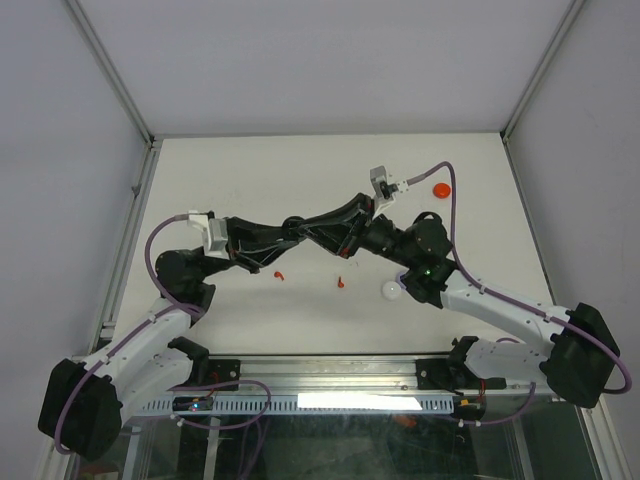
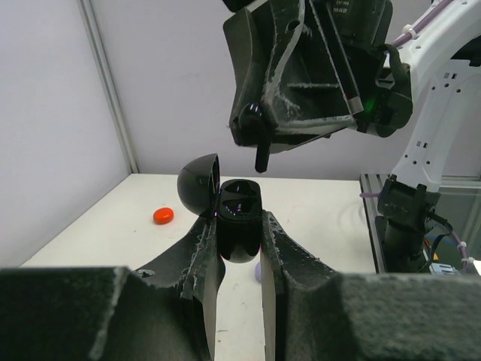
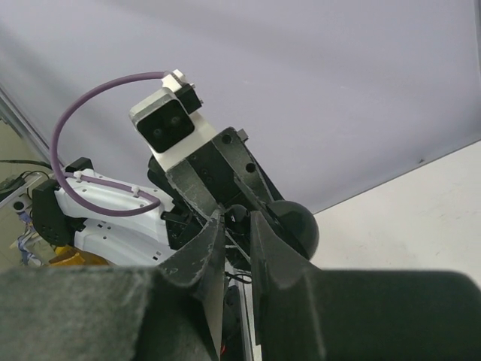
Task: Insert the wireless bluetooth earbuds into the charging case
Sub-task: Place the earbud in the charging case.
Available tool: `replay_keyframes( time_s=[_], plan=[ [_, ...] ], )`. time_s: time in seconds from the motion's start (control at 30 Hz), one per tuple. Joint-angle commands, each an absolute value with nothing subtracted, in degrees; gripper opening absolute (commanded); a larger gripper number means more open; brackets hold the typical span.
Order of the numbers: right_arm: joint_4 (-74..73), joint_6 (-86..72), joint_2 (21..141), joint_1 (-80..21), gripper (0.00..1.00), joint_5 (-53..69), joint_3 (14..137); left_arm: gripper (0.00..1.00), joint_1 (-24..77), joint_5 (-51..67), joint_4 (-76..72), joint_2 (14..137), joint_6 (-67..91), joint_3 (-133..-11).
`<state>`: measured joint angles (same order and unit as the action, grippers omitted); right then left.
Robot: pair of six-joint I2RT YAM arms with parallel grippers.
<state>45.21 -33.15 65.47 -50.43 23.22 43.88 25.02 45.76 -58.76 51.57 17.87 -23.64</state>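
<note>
Left tool (image 2: 239, 259) grips an open black case (image 2: 239, 226) upright above the table (image 2: 316, 210), lid (image 2: 199, 184) tipped back. Right tool (image 2: 259, 143) hangs just above it, pinched shut on a black bud (image 2: 261, 156), stem pointing down, not yet touching the case (which socket it lines up with I cannot tell). Likely risks: the bud comes down off-centre, catches the rim or lid and slips from the pinch to the table; or the push twists the case in its grip.
</note>
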Motion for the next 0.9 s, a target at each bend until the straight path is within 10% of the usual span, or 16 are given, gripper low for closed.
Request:
replay_keyframes(
  time_s=[0.0, 0.87],
  plan=[
    [49.65, -32.15, 64.43, -50.89, 0.10, 19.40, 41.89, 0.00, 24.43, 47.24, -62.27, 49.84, 17.97, -23.29],
    [53.80, -32.72, 66.60, -52.03, 0.12, 21.25, 40.02, 0.00, 24.43, 45.62, -65.89, 49.59, 21.42, -21.89]
  ],
)
